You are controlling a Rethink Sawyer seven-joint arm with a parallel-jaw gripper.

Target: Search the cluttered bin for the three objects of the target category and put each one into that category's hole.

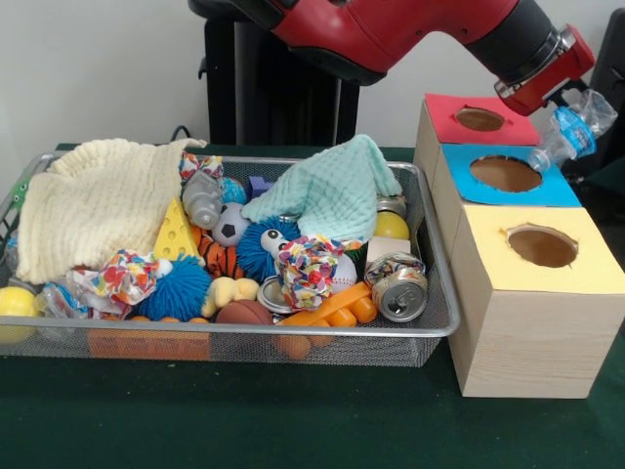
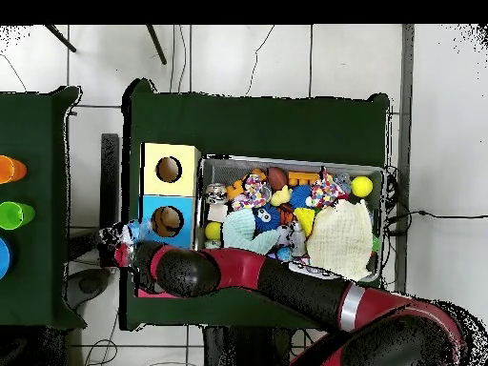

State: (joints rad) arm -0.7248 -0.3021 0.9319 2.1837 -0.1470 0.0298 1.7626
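Observation:
My gripper [image 1: 569,98] is shut on a see-through plastic bottle with a blue label [image 1: 574,129]. It holds the bottle tilted in the air, just right of the blue-surround hole [image 1: 505,174] and slightly above it. In the overhead view the gripper [image 2: 124,240] and the bottle [image 2: 130,232] sit left of the blue hole [image 2: 168,221]. The wire-mesh bin [image 1: 437,256] is full of toys. A second crumpled clear bottle [image 1: 202,198] lies beside the yellow cheese wedge [image 1: 176,233]. A third [image 1: 59,298] seems to lie at the bin's front left.
The red-surround hole [image 1: 479,119] and the yellow-surround hole [image 1: 542,246] flank the blue one on the wooden box. Two aluminium cans [image 1: 398,288] lie at the bin's front right. A cream cloth [image 1: 98,200] and a mint cloth [image 1: 332,191] cover part of the clutter.

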